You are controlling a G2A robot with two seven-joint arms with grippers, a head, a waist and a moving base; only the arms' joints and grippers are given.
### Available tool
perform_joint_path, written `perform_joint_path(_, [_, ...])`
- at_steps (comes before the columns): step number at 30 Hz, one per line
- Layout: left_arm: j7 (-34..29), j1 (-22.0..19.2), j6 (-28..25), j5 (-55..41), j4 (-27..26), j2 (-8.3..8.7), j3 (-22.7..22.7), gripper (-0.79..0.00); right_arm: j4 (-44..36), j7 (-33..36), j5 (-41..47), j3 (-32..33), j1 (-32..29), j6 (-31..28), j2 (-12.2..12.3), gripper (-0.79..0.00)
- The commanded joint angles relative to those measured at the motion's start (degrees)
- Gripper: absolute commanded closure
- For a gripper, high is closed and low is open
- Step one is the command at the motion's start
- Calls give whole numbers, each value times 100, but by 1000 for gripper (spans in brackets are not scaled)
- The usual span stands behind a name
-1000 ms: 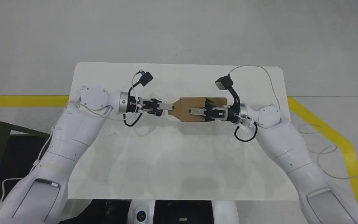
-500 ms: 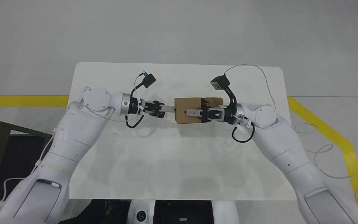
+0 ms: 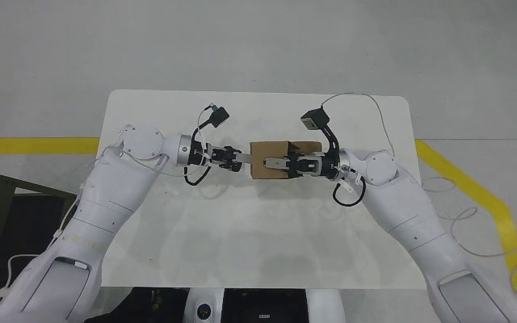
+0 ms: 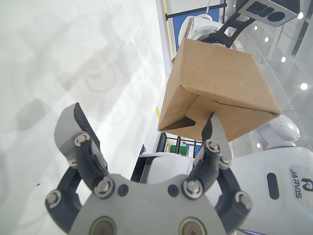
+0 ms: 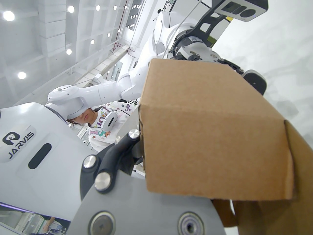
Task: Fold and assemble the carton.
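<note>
**Carton held between both grippers over mid-table**

Top view: The brown carton [image 3: 271, 158] sits over the middle of the white table [image 3: 242, 234], a little toward its far side and well apart from every table edge. The widest stretch of tabletop lies on the near side. The right gripper [image 3: 275, 164] is clamped on the carton, with one pale finger lying along its top face. The left gripper [image 3: 241, 160] meets the carton's opposite end. Both grippers run in line with the carton, so the sideways room is taken up by the arms. A yellow floor line [image 3: 48, 145] runs beside the table.

Left wrist view: The left gripper's jaws stand wide apart. One fingertip [image 4: 212, 121] touches the carton's end face and the other finger [image 4: 79, 121] is well apart from the cardboard. That end is closed by flaps folded inward, with a dark notch open where they meet. What is inside the carton cannot be told.

Right wrist view: The carton's side panel lies close against the right gripper's base and hides the fingertips. A further cardboard panel angles away at the near corner. The interior is hidden here too.
</note>
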Motion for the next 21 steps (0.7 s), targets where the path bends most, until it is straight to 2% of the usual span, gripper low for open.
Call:
perform_joint_path(1, [-6,-12,-7,-17,12,-8,13,-785,8,7,4,-3,6,7,-5,0])
perform_joint_path(21, [-71,-101,-83,-79,187,-67,92,-785,162,16,47,-36,29,16,-55,0])
